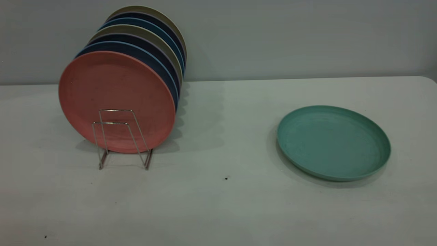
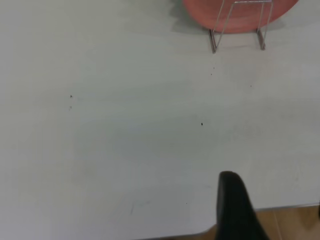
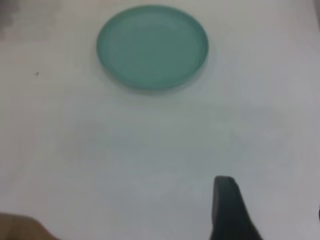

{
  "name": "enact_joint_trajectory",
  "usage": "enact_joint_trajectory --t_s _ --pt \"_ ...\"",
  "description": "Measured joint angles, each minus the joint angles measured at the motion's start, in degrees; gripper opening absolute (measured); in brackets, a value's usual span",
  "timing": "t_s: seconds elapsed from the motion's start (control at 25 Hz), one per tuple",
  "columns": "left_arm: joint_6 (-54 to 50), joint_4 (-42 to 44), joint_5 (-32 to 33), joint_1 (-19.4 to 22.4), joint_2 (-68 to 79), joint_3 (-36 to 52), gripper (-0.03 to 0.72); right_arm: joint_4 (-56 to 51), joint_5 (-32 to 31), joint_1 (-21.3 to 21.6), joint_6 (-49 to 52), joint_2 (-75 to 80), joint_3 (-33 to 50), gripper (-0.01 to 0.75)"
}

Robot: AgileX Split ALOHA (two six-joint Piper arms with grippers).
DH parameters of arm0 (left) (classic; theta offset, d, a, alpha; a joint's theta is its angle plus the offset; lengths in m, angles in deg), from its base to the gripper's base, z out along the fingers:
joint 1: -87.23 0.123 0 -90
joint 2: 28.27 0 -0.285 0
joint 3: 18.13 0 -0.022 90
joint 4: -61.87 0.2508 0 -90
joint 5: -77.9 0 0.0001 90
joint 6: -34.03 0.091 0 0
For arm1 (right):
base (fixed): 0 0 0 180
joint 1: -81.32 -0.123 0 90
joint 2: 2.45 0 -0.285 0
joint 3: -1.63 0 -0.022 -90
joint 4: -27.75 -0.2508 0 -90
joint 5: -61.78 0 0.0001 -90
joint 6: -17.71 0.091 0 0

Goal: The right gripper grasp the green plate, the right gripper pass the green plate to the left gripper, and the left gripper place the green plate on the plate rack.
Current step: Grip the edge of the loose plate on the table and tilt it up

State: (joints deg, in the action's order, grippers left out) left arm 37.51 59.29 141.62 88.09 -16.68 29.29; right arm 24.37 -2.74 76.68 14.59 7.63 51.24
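The green plate lies flat on the white table at the right, and it also shows in the right wrist view. The plate rack stands at the left with several plates upright in it, a salmon-pink plate at the front. The rack's front loops show in the left wrist view. Neither arm shows in the exterior view. My left gripper hangs over the table's near edge, jaws apart and empty. My right gripper is well short of the green plate, jaws apart and empty.
Behind the pink plate stand dark blue, teal and olive plates. A grey wall backs the table. Bare table top lies between the rack and the green plate. The table's near edge shows in the left wrist view.
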Motion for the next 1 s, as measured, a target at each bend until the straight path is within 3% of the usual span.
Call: enact_joint_trajectory --t_s 0.24,0.52,0.72,1.0 --pt "0.7 0.0 -4.5 0.0 18.9 -5.4 0.525 -1.7 5.4 0.0 -0.1 14.7 -4.3 0.509" --pt "1.5 0.0 -13.6 0.0 36.7 -12.8 0.528 -3.6 13.3 0.0 -5.7 37.3 -12.1 0.541" --pt "3.7 -0.6 -21.0 0.0 48.0 -17.4 0.528 -11.2 20.3 0.0 -13.2 53.0 -15.1 0.541" --pt "13.5 -8.8 -27.1 -1.0 62.5 -22.0 0.528 -21.3 26.7 0.0 -21.7 73.9 -19.9 0.541"
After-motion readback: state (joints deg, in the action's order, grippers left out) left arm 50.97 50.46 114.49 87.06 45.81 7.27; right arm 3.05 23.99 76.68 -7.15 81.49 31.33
